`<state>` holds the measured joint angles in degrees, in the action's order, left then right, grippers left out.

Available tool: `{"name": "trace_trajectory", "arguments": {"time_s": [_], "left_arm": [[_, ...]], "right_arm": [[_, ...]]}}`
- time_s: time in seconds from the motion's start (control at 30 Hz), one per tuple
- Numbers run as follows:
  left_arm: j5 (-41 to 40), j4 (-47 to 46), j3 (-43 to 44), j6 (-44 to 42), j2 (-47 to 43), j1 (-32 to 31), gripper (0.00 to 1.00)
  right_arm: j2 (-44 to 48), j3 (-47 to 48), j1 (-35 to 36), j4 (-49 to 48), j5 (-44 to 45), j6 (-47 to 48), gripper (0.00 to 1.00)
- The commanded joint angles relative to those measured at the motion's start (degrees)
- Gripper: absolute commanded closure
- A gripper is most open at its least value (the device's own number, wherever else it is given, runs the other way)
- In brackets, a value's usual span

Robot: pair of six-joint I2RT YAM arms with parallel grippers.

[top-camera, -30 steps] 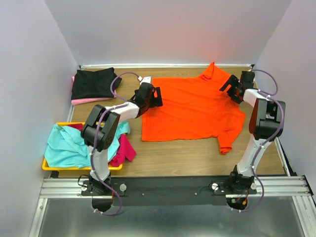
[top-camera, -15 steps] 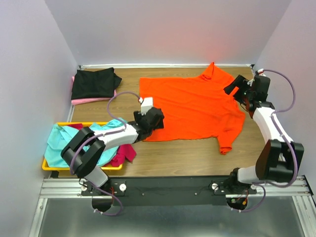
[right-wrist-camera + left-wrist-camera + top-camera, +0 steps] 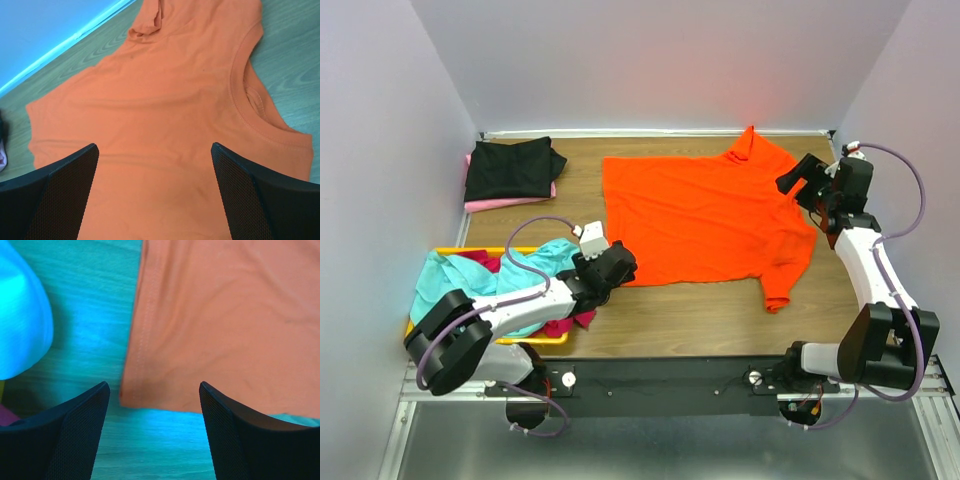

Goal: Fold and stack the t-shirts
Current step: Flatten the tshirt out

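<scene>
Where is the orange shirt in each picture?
Top external: the orange t-shirt lies spread flat on the table, right of the middle.
Left wrist: the orange t-shirt fills the upper right, with one corner showing.
Right wrist: the orange t-shirt fills most of the picture, collar at right.
Shared landmark: the bare wooden table beside it.

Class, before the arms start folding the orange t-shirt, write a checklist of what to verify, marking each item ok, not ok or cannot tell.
1. The orange t-shirt lies spread on the table: ok.
2. The left gripper is open over the shirt's hem corner: ok.
3. The right gripper is open, facing the collar: ok.
4. Cloth is gripped for the fold: not ok, neither gripper holds anything.
5. The black t-shirt lies folded on the pale pink t-shirt as a stack: ok.
6. The left arm is clear of the teal t-shirt: cannot tell.
</scene>
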<state>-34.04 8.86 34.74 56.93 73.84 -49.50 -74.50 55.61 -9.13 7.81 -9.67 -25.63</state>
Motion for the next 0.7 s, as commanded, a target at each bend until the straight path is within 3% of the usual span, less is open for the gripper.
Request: {"name": "trace_trajectory", "arguments": {"time_s": [0.0,0.13,0.43,0.5,0.67], "left_arm": [[-3.0,0.7,-1.3,2.7,2.0,0.5,0.21],[-2.2,-3.3,-2.8,2.2,4.7,1.9,0.30],[-0.4,-6.0,-0.8,-1.3,10.2,2.7,0.38],[-0.3,-5.9,-0.2,-1.7,10.6,2.7,0.48],[0.8,-5.4,-0.7,-2.3,10.0,2.7,0.59]], "right_arm": [[-0.1,-0.8,-0.4,0.7,0.5,0.8,0.00],[0.5,-0.9,-0.3,0.7,0.4,0.8,0.00],[0.8,-1.3,-0.3,0.7,1.8,0.7,0.00],[0.7,-1.3,-0.3,0.7,2.0,0.7,0.00],[0.7,-1.3,-0.3,0.7,2.0,0.5,0.00]]}}
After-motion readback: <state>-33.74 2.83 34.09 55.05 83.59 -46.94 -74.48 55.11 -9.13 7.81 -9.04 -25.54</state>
